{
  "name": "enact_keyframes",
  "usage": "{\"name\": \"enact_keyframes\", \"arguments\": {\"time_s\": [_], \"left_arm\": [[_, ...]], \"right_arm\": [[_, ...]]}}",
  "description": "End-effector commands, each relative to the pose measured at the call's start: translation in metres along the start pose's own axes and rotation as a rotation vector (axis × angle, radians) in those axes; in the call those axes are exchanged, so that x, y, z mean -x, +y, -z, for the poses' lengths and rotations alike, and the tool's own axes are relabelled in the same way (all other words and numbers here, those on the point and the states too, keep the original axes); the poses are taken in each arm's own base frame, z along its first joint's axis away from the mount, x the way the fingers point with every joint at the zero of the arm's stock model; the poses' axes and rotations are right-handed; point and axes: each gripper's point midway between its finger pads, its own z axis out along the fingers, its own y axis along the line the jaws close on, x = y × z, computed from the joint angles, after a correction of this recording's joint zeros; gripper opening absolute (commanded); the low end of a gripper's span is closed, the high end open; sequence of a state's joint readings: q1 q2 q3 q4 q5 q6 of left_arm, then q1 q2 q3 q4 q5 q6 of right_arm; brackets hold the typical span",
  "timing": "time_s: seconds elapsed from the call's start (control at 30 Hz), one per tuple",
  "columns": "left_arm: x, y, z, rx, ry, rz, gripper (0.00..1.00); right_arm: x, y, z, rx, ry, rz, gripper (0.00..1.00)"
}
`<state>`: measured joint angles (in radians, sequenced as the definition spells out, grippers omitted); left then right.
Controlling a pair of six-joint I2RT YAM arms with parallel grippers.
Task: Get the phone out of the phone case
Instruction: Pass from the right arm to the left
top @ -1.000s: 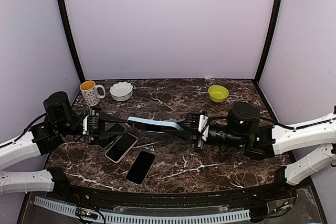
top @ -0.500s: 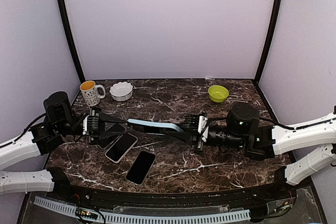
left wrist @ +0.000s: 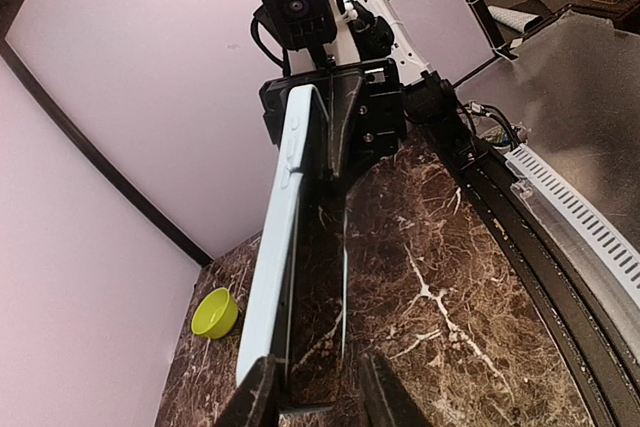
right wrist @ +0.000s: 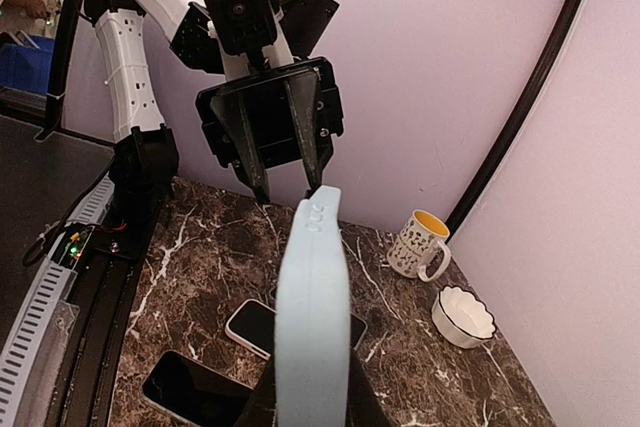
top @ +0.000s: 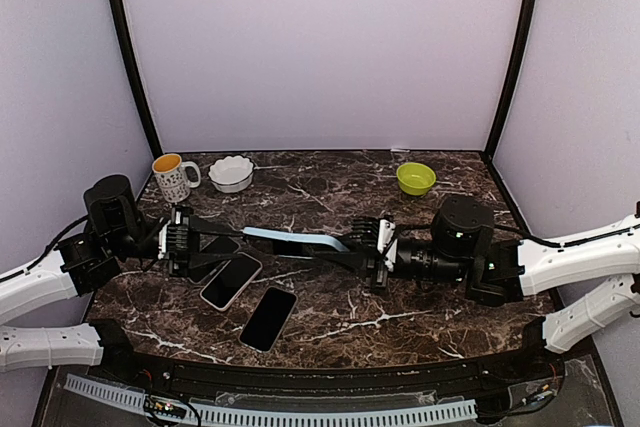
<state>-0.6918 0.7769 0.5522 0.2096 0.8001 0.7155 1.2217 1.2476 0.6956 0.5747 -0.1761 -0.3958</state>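
My right gripper (top: 352, 245) clamps one light blue phone case (top: 300, 238), one black phone (left wrist: 318, 277) along it. My left gripper (top: 236, 238) straddles the other end narrowly; whether it pinches, I cannot tell. Under my left gripper lie three loose flat phones (top: 268, 318). Beyond it stand one patterned white mug (top: 172, 178) and one white scalloped bowl (top: 231, 174). One lime-green bowl (top: 415, 178) sits beyond my right.

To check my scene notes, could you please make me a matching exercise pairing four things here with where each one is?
Things:
1. light-blue phone case
2. lime-green round bowl
3. white scalloped bowl
4. speckled white mug with orange inside

Places:
A. back-left corner
B. held up in the air
C. back right
D. just right of the mug

Pairs: 1-B; 2-C; 3-D; 4-A
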Motion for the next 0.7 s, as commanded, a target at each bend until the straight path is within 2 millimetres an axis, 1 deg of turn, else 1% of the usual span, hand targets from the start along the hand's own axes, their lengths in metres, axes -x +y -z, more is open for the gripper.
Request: {"name": "enact_keyframes", "arguments": {"time_s": [0.0, 0.17, 0.33, 0.67], "left_arm": [[-0.007, -0.003, 0.000, -0.011, 0.022, 0.015, 0.32], [-0.013, -0.005, -0.003, -0.028, 0.038, 0.030, 0.32], [-0.015, -0.006, -0.004, -0.032, 0.040, 0.034, 0.32], [-0.019, -0.003, -0.005, -0.015, 0.051, 0.053, 0.33]], "right_arm": [[0.079, -0.006, 0.008, 0.015, -0.257, 0.030, 0.00], [0.087, 0.005, 0.010, 0.075, -0.305, 0.017, 0.00], [0.094, 0.012, 0.009, 0.104, -0.336, 0.010, 0.00], [0.096, 0.027, 0.003, 0.173, -0.349, 0.009, 0.00]]}}
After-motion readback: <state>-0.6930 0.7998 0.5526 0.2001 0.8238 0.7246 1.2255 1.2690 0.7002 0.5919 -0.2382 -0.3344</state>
